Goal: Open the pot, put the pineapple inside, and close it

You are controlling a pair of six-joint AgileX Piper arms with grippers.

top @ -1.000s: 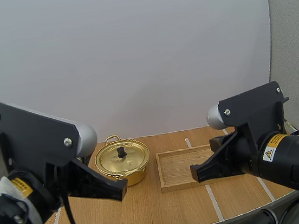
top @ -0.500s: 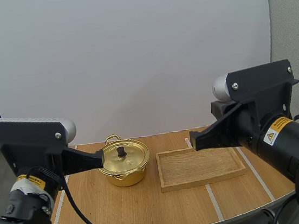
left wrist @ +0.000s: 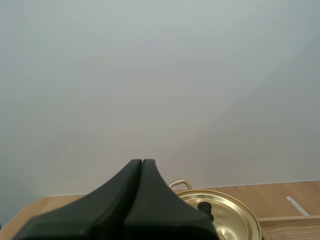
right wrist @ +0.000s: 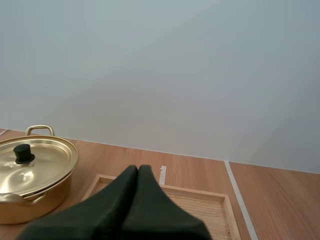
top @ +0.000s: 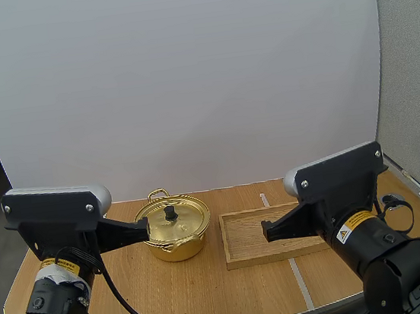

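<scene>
Here, the gold pot stands on the wooden desk with its lid on, seated flat, and a black knob at the lid's middle. One loop handle sticks out at the pot's 12 o'clock, toward the far edge of the desk. At the pot's 3 o'clock, just beside it but not touching, lies a shallow wooden tray, its long side running across the desk.

The left hand points toward the far edge of the desk, left of the pot, its tip well above the lid and clear of it. In the left wrist view its two fingers lie pressed together as one dark wedge with nothing between them, and the lid with its knob sits below and to the right of the tip.

The right hand points toward 12 o'clock above the tray. In the right wrist view its fingers are likewise closed flat on each other, gripping nothing, with the tray beneath them and the pot off at 10 o'clock.

White tape lines cross the desk near the tray.
</scene>
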